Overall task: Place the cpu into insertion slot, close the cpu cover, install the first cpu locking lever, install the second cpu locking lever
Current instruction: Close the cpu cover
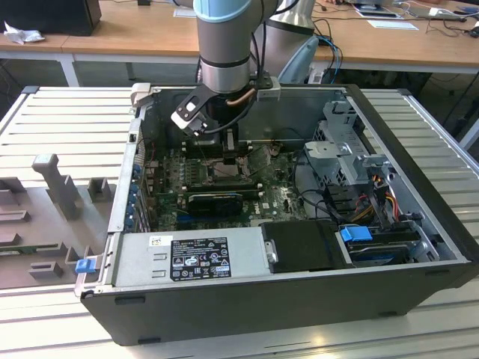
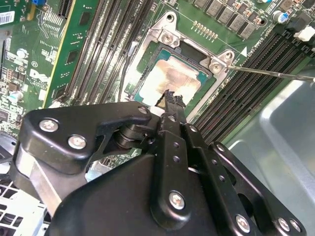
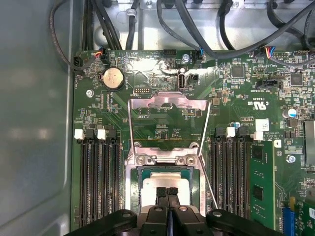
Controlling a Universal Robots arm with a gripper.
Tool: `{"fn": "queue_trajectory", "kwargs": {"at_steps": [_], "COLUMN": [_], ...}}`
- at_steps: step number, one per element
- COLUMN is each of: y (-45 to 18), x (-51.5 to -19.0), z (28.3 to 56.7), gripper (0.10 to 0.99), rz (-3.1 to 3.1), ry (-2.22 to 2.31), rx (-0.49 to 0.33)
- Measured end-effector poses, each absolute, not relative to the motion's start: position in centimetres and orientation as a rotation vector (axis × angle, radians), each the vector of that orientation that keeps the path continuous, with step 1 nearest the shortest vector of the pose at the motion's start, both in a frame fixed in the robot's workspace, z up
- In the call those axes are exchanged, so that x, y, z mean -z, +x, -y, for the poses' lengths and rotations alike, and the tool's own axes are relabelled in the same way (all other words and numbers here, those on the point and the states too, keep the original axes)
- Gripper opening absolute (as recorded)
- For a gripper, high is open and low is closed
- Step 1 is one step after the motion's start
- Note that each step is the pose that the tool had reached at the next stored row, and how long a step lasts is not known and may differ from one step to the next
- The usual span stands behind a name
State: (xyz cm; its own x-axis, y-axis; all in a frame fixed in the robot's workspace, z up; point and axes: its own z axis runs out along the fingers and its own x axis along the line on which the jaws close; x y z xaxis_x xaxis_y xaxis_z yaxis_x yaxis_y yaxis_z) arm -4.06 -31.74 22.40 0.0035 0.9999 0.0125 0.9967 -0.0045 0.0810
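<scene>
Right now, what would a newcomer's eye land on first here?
The black end effector, fingers together, points at the pale silver square cpu lying in the metal-rimmed square insertion slot on the green board. The thin silver frame cpu cover is flipped open beside the slot. In the exterior view, the grey arm reaches into the open black computer case.

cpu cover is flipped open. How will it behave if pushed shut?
The cpu cover looks like thin sheet metal, so probably stiff and light. It joins the insertion slot at one edge, so it likely pivots rather than slides. Its shiny surface may let the hand slip.
</scene>
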Motion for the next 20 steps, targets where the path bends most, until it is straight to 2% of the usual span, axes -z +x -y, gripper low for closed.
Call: {"fn": "queue_trajectory", "kwargs": {"at_steps": [15,20], "y": [-3.6,-3.6], "x": [-22.7,-25.2], "z": [31.8,31.8], "gripper": [0.106,0.106], "rz": [-2.183,-2.188], "ry": [2.193,2.198], "rx": [-0.096,-0.088]}}
